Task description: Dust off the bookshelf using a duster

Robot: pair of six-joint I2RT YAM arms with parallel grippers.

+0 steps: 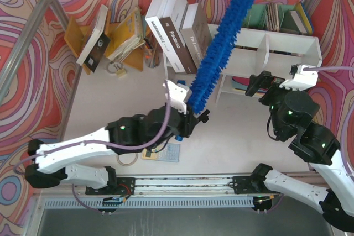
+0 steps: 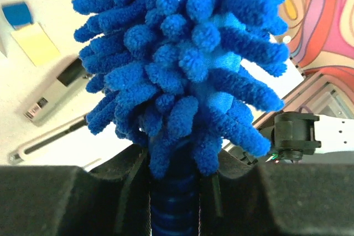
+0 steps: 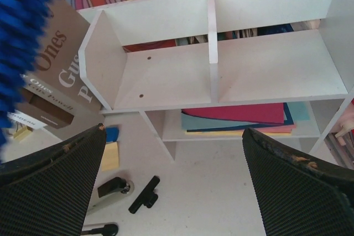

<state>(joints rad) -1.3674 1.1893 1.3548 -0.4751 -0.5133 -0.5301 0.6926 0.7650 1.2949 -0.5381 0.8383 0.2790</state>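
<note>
The bright-blue fluffy duster (image 1: 221, 45) stands tilted in the air, its tip up by the back wall and its head crossing in front of the left end of the white bookshelf (image 1: 276, 45). My left gripper (image 1: 191, 121) is shut on the duster's ribbed blue handle (image 2: 174, 208), with the chenille head (image 2: 182, 53) filling the left wrist view. My right gripper (image 1: 260, 84) is open and empty in front of the shelf. The right wrist view shows the shelf's two cubbies (image 3: 221, 70), bare, with coloured folders (image 3: 243, 115) on the lower tier. The duster's edge (image 3: 19, 37) shows at the left.
Large books (image 1: 177, 26) lean left of the shelf. An orange-yellow book rack (image 1: 119, 40) stands at the back left, a teal organiser (image 1: 276, 17) behind the shelf. Sticky notes (image 3: 109, 153), a small black part (image 3: 145, 193) and a booklet (image 1: 162, 153) lie on the table.
</note>
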